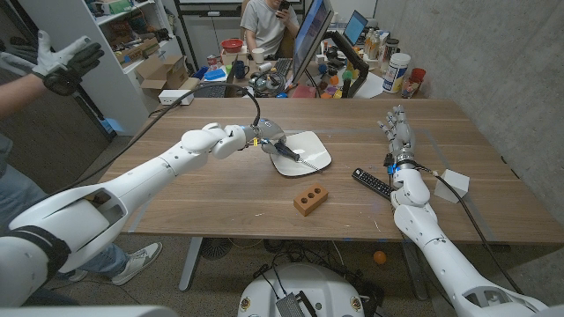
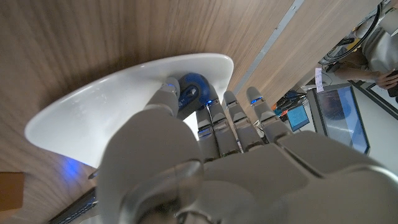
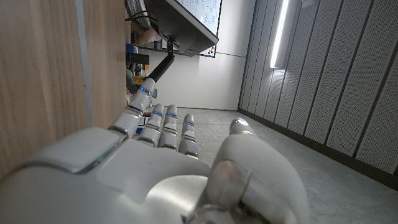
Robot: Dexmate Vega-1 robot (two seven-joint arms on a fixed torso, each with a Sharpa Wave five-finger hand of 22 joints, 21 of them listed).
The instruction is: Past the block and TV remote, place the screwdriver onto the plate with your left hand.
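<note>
The left hand [image 1: 264, 138] is stretched out over the far-left edge of the white plate [image 1: 313, 141], and its fingers [image 2: 214, 115] are closed around the blue handle of the screwdriver [image 1: 291, 157]. In the left wrist view the blue handle [image 2: 191, 89] sits between the thumb and the other fingers, just above the plate's rim [image 2: 124, 81]. In the head view the dark shaft of the screwdriver reaches across the inside of the plate; I cannot tell if its tip touches the plate.

The orange block [image 1: 310, 199] with three holes lies on the wooden surface [image 1: 220, 202], near the plate and on the robot's side of it. The black TV remote [image 1: 374, 183] lies to the right of the block, just beside the right wrist.

The right hand [image 1: 397, 130] is held level above the right part of the surface, its fingers [image 3: 163, 121] straight and a little apart, and it holds nothing. A white triangular object [image 1: 453, 184] lies beside the right forearm.
</note>
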